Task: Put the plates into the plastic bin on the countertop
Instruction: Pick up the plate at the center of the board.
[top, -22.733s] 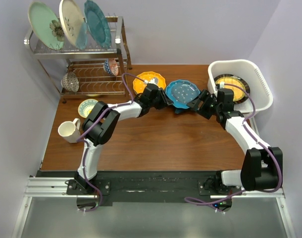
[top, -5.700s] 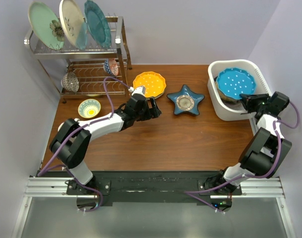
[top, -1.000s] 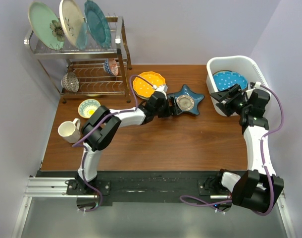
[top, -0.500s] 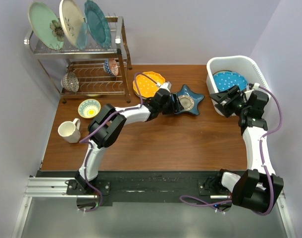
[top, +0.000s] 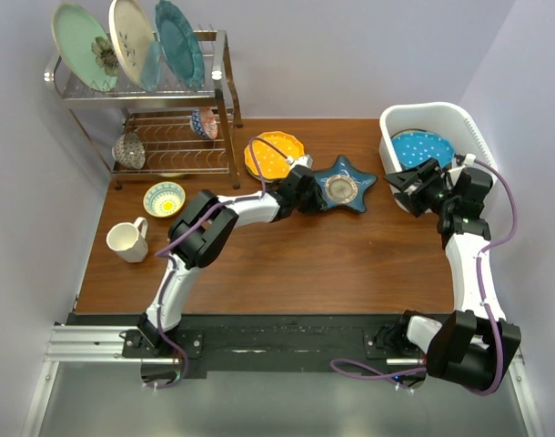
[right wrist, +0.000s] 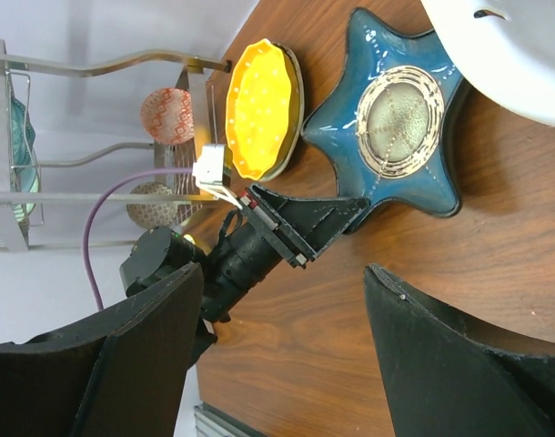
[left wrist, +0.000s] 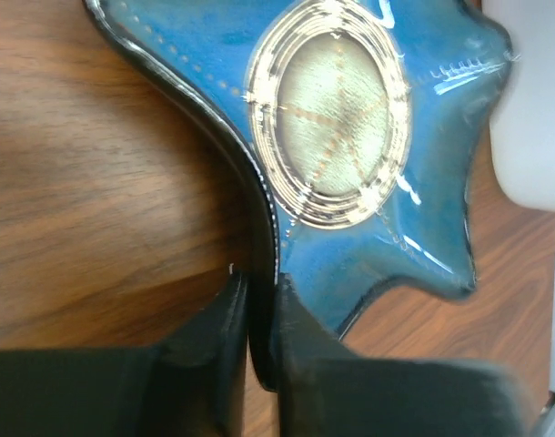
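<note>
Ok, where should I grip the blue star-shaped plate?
Pinch the blue star-shaped plate by its upturned rim, at the tip of one of its points, from the left arm's side. It lies flat, so only that edge gives purchase; the left gripper pinches it there.

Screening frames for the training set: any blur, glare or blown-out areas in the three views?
Top external: sharp and evenly lit. Left wrist: the left pincer is dark and out of focus at the bottom edge, white glare streaks sit on the star plate, and the bin is a blurred pale patch. Right wrist: the right pincer shows as soft black shapes, while the star plate is crisp.
</note>
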`<action>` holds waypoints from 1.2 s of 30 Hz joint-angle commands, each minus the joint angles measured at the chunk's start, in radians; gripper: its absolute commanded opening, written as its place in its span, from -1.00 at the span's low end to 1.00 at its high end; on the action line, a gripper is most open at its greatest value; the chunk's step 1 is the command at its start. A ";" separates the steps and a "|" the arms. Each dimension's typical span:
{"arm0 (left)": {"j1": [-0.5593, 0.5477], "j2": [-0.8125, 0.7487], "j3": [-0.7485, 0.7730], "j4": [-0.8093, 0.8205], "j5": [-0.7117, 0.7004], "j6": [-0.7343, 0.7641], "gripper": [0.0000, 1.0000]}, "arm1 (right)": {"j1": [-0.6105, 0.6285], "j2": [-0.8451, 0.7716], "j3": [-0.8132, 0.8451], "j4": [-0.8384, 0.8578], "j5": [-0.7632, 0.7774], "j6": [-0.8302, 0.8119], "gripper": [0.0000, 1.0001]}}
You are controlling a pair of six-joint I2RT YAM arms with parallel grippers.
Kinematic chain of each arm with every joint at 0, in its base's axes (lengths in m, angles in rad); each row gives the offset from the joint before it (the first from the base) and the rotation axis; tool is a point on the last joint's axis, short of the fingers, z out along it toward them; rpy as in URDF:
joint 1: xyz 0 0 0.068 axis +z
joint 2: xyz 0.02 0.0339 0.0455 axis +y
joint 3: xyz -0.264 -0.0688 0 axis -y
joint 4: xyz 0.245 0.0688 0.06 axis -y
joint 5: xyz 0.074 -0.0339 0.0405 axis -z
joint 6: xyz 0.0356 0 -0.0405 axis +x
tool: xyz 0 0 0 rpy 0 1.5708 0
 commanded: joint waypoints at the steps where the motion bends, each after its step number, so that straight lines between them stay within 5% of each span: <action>1: -0.003 0.001 0.011 -0.008 -0.007 -0.013 -1.00 | 0.001 -0.009 -0.008 0.046 -0.026 0.010 0.50; 12: -0.003 -0.174 -0.229 0.127 -0.077 -0.041 -1.00 | 0.001 0.011 -0.005 0.040 -0.035 -0.010 0.50; 36: -0.008 -0.450 -0.349 0.179 -0.042 0.025 -1.00 | 0.001 0.022 -0.044 0.067 -0.046 -0.003 0.60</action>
